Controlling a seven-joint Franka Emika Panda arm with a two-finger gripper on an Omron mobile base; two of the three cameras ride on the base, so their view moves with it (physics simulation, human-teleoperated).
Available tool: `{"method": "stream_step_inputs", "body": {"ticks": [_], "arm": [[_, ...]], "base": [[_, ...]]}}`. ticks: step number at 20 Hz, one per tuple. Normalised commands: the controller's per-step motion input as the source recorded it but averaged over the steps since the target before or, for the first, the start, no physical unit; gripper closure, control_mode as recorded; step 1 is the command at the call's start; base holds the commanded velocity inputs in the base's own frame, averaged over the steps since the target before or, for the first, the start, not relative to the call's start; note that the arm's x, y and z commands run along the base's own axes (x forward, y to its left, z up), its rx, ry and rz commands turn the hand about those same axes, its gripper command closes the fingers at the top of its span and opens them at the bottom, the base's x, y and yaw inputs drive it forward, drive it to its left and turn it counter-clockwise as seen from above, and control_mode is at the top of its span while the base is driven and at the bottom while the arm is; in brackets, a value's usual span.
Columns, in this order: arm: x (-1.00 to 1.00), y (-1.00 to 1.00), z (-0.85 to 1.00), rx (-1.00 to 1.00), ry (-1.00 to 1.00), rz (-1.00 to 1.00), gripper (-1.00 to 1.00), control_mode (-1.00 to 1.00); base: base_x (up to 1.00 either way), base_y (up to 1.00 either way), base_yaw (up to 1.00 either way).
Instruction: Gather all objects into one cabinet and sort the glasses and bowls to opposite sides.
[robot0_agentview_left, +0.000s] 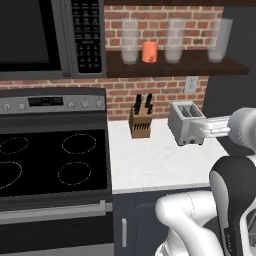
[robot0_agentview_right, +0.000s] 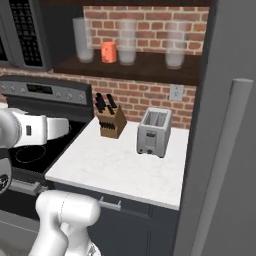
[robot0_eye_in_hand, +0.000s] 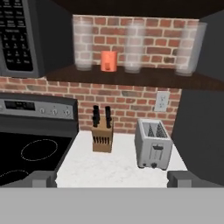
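The orange handleless tumbler (robot0_agentview_left: 149, 52) stands upright on the dark open shelf (robot0_agentview_left: 200, 66) against the brick wall, tucked between two of the three tall clear glasses (robot0_agentview_left: 129, 42) lined up there, just beside the left one. Below, on the white counter (robot0_agentview_left: 150, 160), a wooden knife block (robot0_agentview_left: 140, 121) with black handles sits near the back wall, and a silver toaster (robot0_agentview_left: 185, 122) stands to its right, apart from it. A black glass cooktop (robot0_agentview_left: 50, 160) adjoins the counter on the left, with the microwave (robot0_agentview_left: 50, 35) hanging above it. In the hand view the gripper (robot0_eye_in_hand: 113, 178) hovers well back from the shelf, its two dark fingertips (robot0_eye_in_hand: 43, 178) spread wide apart with nothing between them. In the right base view a tall grey fridge door (robot0_agentview_right: 220, 150) with a long silver bar handle (robot0_agentview_right: 220, 165) stands at the right edge.
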Motion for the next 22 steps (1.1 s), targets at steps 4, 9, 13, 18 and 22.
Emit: {"method": "stream_step_inputs", "body": {"ticks": [4,9,13,18,22], "arm": [[0.0,0.0,0.0,0.0,0.0,0.0,-1.0,1.0],[0.0,0.0,0.0,0.0,0.0,0.0,-1.0,1.0],[0.0,0.0,0.0,0.0,0.0,0.0,-1.0,1.0],[0.0,0.0,0.0,0.0,0.0,0.0,-1.0,1.0],[0.0,0.0,0.0,0.0,0.0,0.0,-1.0,1.0]], "base": [[0.27,0.32,-0.27],[0.14,0.05,-0.01],[0.39,0.12,0.0],[0.35,0.15,0.0],[0.01,0.01,0.0]]}}
